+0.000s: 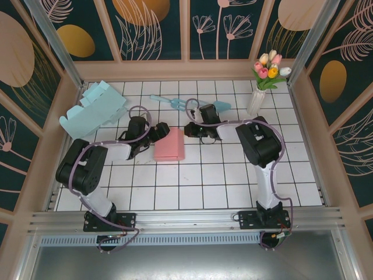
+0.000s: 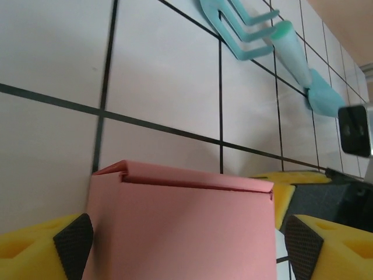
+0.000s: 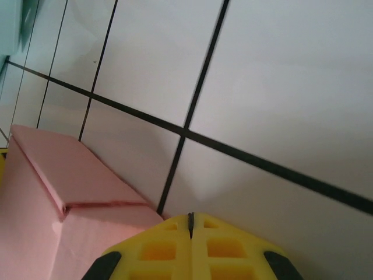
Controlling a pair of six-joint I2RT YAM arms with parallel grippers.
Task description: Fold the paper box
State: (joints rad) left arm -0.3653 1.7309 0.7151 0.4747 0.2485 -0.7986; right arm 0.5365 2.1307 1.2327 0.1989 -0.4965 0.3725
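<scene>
1. the pink paper box (image 1: pixel 169 144) lies flat on the white tiled surface (image 1: pixel 221 181), about mid-way between the two arms and slightly left of centre.
2. the left pincer (image 1: pixel 156 133) sits just at the box's left far corner in the top view.
3. in the left wrist view, the left pincer (image 2: pixel 186 251) is spread wide with the pink paper box (image 2: pixel 180 227) between its yellow fingers (image 2: pixel 35 254). the left dark pad is right at the box's edge, while the right pad stands a little apart from it.
4. a folded flap runs along the box's far edge, with a thin seam showing in the left wrist view.
5. the right pincer (image 1: pixel 190 129) rests low on the surface, just beside the box's right far corner.
6. in the right wrist view, the right pincer (image 3: pixel 190 233) is closed tight, finger against finger with only a thin line between them. the pink paper box (image 3: pixel 58 192) lies just to its left.
7. a pale blue paper box (image 1: pixel 93 109), partly unfolded, lies at the far left of the surface, well apart from the pink one.
8. a teal rake (image 1: pixel 169 102) lies on the tiles beyond both pincers.
9. a vase (image 1: pixel 255 100) with tulips (image 1: pixel 269 69) stands upright at the far right.
</scene>
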